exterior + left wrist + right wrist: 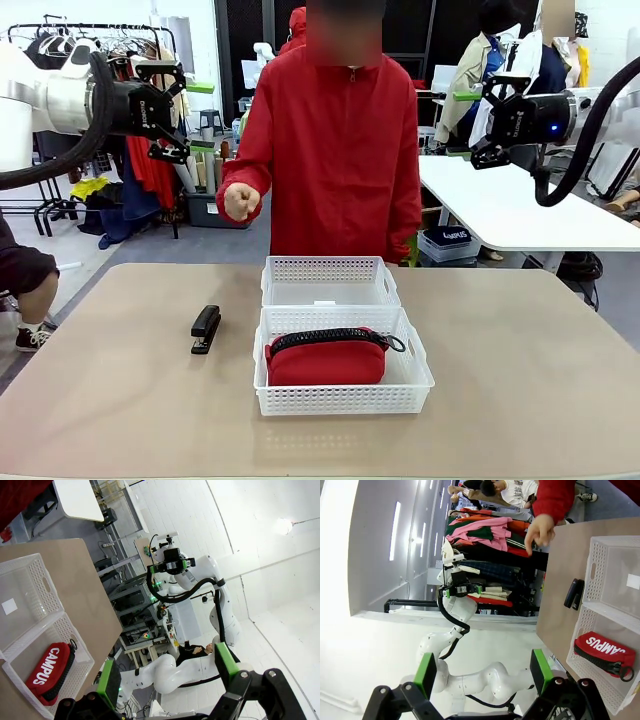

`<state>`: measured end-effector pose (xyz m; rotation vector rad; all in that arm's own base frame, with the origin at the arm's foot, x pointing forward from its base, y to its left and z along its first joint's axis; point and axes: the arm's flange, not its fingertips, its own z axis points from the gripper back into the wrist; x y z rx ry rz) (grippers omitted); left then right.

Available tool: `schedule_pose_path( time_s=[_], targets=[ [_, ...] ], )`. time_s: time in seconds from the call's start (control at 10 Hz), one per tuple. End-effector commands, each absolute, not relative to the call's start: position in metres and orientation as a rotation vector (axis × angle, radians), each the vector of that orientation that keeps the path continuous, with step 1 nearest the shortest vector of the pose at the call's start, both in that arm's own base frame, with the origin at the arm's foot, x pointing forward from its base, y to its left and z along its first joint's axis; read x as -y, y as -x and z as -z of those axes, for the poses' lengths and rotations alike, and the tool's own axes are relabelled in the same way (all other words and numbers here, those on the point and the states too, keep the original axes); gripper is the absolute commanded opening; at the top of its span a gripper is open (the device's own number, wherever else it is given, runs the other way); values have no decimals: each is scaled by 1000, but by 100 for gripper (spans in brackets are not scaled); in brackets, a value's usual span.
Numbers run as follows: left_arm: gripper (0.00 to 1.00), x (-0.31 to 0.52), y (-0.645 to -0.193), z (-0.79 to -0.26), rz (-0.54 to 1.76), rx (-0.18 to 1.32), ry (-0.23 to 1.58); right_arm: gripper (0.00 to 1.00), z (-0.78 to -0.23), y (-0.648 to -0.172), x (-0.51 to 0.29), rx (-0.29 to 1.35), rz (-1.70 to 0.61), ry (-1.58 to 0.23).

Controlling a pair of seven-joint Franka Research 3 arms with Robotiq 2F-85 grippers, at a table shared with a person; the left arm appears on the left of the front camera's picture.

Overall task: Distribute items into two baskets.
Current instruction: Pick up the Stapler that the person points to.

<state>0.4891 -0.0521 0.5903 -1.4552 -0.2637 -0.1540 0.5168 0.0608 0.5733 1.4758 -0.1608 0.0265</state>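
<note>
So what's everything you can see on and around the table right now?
near basket: one, white, middle of the table, robot's side
far basket: one, white, right behind the near one, small white label inside
pouch: one, red with black zipper, lying in the near basket
stapler: one, black, on the table left of the near basket
table: one, beige
person: one, red jacket, standing at the far side
raised hand: one, the person's, index finger pointing, in front of the body
left gripper: one, black with green pads, open, high above the table's left side
right gripper: one, black with green pads, open, high on the right
</note>
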Motion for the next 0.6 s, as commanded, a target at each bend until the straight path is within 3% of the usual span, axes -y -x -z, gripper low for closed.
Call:
schedule_pose_path(
  time_s=[0.0, 0.5],
  targets=[
    [100, 53, -488, -593, 160, 266, 1457, 100, -574, -518, -62, 169, -21, -1473],
    [100, 53, -488, -593, 160, 266, 1457, 100, -574, -518, -62, 169, -21, -1473]
  ],
)
